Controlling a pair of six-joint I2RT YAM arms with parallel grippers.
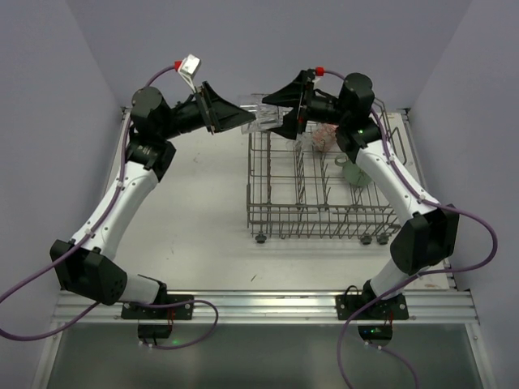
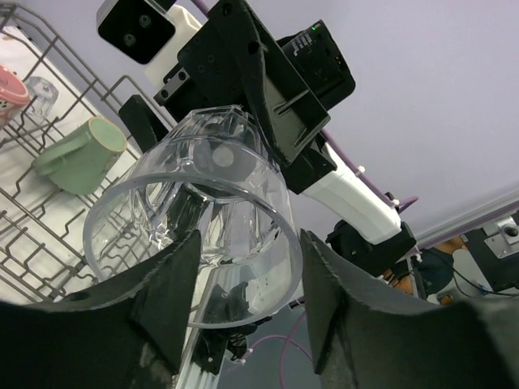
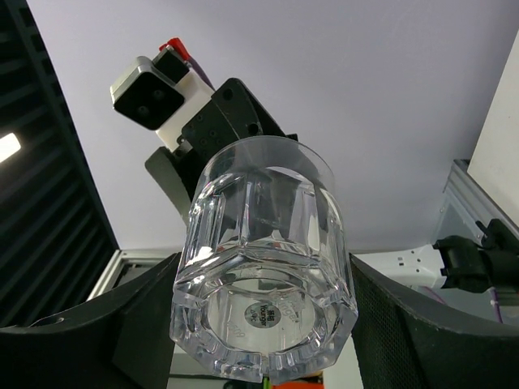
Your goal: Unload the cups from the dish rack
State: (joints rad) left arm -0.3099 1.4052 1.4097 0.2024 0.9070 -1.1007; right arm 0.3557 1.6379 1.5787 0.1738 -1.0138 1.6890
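A clear glass tumbler point(image 1: 264, 120) hangs in the air between both grippers, above the far left corner of the dish rack point(image 1: 324, 220). My right gripper point(image 1: 285, 121) is shut on its base point(image 3: 263, 316). My left gripper point(image 1: 248, 120) is open, its fingers on either side of the tumbler's rim point(image 2: 203, 243), with a small gap at one finger point(image 2: 340, 308). In the rack lie a pink-red cup point(image 1: 323, 138) and a mint-green mug point(image 1: 353, 172). The left wrist view shows the mug point(image 2: 81, 154), the pink cup point(image 2: 10, 91) and a second clear tumbler point(image 2: 40, 96).
The rack stands on the white table point(image 1: 203, 211), right of centre, on small wheels point(image 1: 260, 238). Grey walls close the back and sides. A metal rail point(image 1: 268, 304) runs along the near edge by the arm bases.
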